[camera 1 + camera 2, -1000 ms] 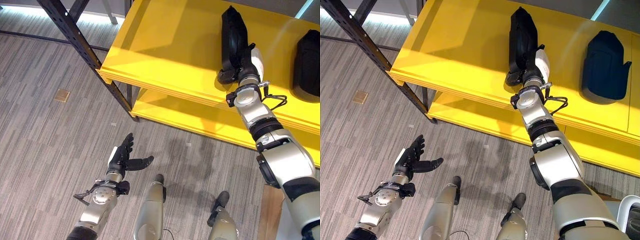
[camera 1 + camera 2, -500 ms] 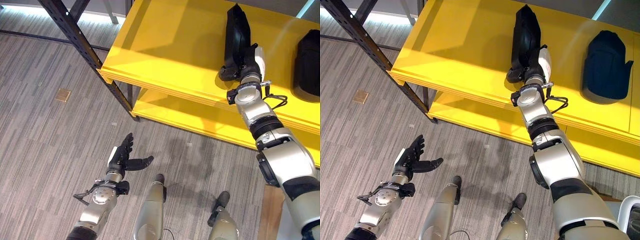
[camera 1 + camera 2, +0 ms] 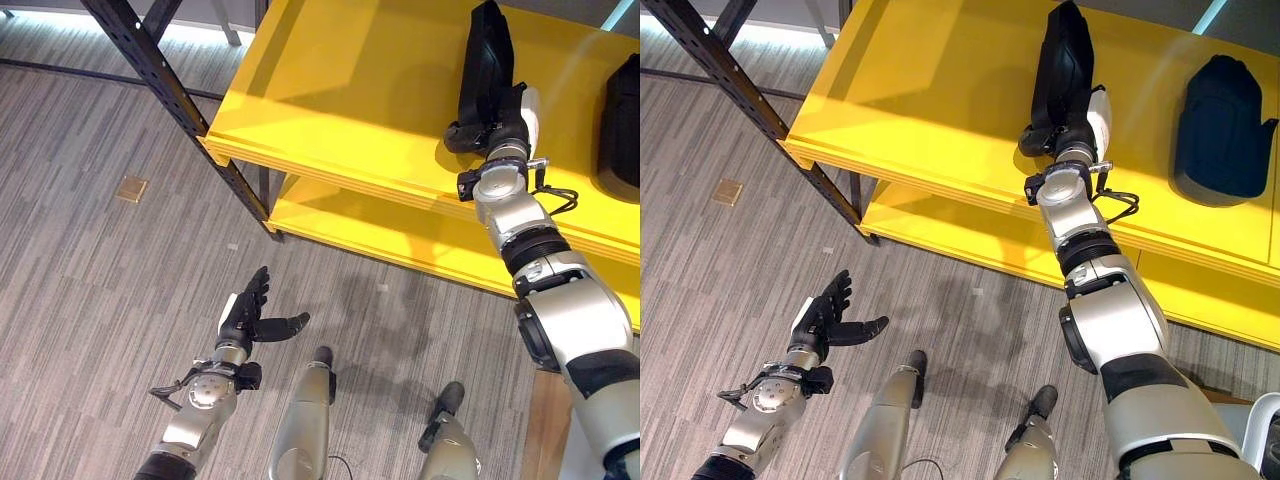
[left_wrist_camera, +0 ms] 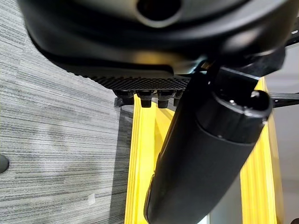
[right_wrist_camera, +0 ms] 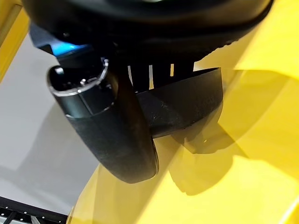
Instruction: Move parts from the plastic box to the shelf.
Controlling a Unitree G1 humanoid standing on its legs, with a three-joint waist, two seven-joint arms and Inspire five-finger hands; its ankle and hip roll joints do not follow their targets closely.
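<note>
Up on the yellow shelf [image 3: 360, 90], our right hand [image 3: 1081, 128] grips the long black part [image 3: 1061, 62]; we should settle it flat, clear of the other part [image 3: 1223, 117], before letting go. Left hand [image 3: 252, 313] hangs open.

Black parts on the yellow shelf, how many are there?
2. One long black part is held by the right hand on the top shelf; another black part lies farther right. More may be hidden.
</note>
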